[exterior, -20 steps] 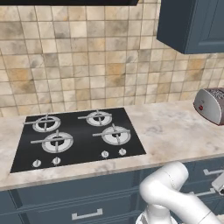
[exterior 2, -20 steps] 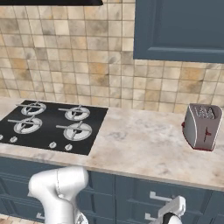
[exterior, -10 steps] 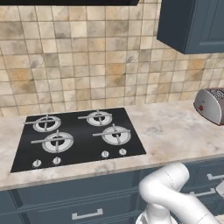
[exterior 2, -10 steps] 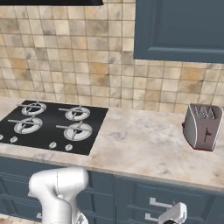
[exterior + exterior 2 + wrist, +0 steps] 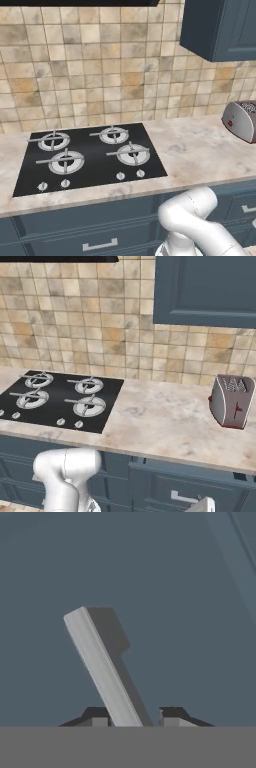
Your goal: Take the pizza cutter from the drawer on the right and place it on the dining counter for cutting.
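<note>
The gripper (image 5: 133, 717) is closed on the silver bar handle (image 5: 102, 662) of the drawer (image 5: 165, 577). In the hand view the bar goes tilted between the two dark finger tips (image 5: 98, 716), with the navy front right behind it. In the right base view this drawer is low on the right, under the marbled worktop (image 5: 165, 421) and below the toaster (image 5: 231, 401), and the white hand is just beside the handle at the near bottom edge. The front stands out from the neighbouring ones, so I judge that the drawer is already partly open, and the pizza cutter should be inside it, hidden behind the front. The step in hand is the pull. Several things could go wrong here. The bar sits slanted between the jaws and not square, so if the pull is not straight toward the robot, the pads can slide along the smooth metal and lose it. A pull that goes a little up or sideways would press the drawer against its rails and it may jam. A very quick pull could throw the small cutter to the far end, where it is harder to reach. The toaster and the black hob (image 5: 60, 398) on the left are well apart from the hand and are not in danger.
</note>
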